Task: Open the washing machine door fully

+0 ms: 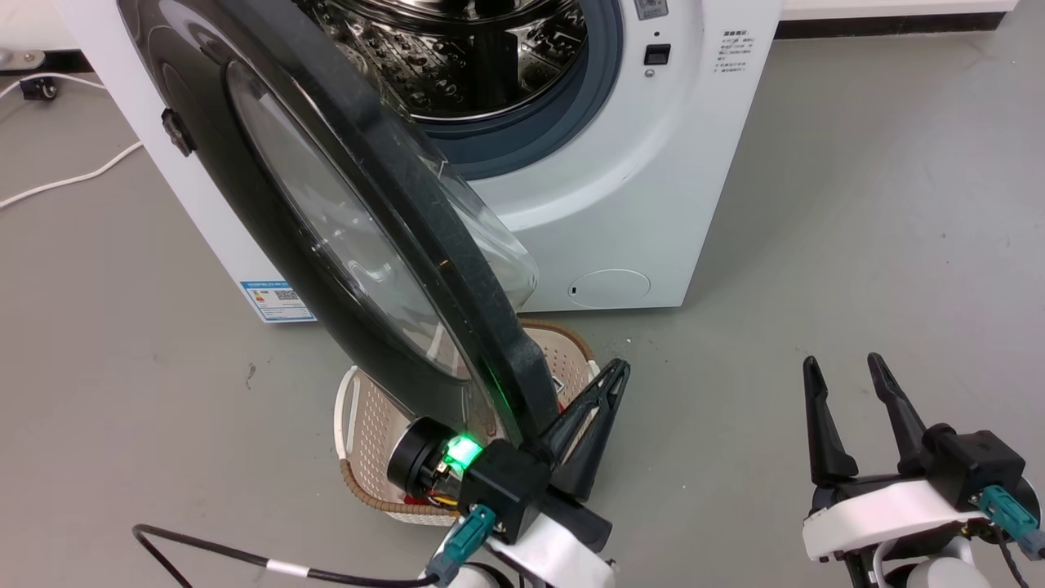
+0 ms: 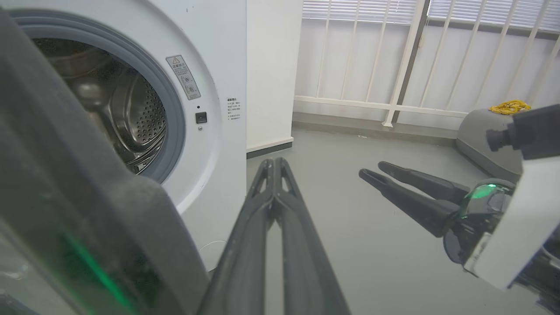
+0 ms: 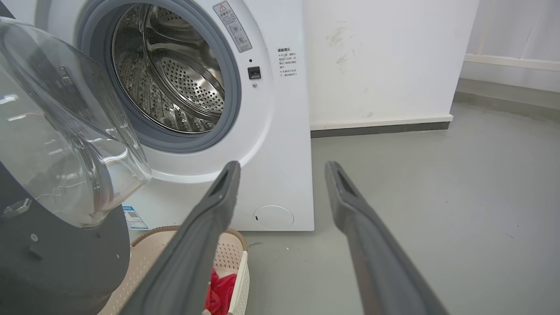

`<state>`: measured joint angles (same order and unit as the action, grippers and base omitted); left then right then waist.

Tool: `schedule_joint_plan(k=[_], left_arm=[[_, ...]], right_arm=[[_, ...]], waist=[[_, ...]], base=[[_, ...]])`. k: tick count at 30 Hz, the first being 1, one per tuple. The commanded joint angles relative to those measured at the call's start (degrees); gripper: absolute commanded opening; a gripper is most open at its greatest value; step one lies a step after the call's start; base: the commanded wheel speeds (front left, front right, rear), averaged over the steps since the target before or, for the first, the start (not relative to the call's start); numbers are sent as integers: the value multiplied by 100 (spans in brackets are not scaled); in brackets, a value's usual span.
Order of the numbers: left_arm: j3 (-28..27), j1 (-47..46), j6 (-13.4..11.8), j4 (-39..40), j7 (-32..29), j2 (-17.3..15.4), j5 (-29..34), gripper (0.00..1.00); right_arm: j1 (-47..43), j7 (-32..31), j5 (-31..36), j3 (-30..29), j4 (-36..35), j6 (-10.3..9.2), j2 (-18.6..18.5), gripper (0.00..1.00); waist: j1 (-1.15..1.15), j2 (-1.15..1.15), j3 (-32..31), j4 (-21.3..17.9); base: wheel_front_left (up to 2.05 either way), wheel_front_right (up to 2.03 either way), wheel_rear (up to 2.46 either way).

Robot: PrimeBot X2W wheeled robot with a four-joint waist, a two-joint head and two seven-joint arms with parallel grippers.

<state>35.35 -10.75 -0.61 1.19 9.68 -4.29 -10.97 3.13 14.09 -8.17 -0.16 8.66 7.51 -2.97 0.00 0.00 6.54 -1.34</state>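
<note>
Glossy black plastic rims the washing machine door [image 1: 326,237], dusty along its edge; its bulging centre is clear, smooth glass. At one o'clock the drum [image 1: 457,57] gleams, polished perforated steel, ringed by a matt grey rubber gasket [image 1: 596,82]. White cabinet [image 1: 653,188], smooth with a soft sheen. At six o'clock, a cream perforated plastic laundry basket [image 1: 371,425], woven brown rim, red cloth [image 3: 218,288] inside. Matt dark plastic on the left gripper [image 1: 618,367] and right gripper [image 1: 843,359]. Grey floor [image 1: 882,204], smooth and matt.

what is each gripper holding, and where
Nothing is held: the left gripper is shut and empty beside the rim of the door, the right gripper open and apart from it.
</note>
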Motion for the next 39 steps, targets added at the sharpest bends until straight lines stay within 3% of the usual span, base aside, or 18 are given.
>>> schedule_joint_plan(k=[1,9,17,39], left_arm=[[-25,-104,-68,-110,48,42,-41,0],[-138,-242,-406,-496,169,98,-225,0],[-275,-192,-556,-554,250,-1,-271,0],[-270,932,-1077,790,-223,-685,-83,0]], right_arm=[[68,30,-37,10,16,-4,18,100],[100,56,-118,61,108,-4,18,100],[112,65,-143,81,176,-4,18,100],[-105,99,-225,-29,278,-4,18,100]], waist=[[0,0,9,-6],[0,0,19,-35],[0,0,-4,-25],[0,0,-232,209]], base=[[0,0,0],[0,0,0],[0,0,0],[0,0,0]])
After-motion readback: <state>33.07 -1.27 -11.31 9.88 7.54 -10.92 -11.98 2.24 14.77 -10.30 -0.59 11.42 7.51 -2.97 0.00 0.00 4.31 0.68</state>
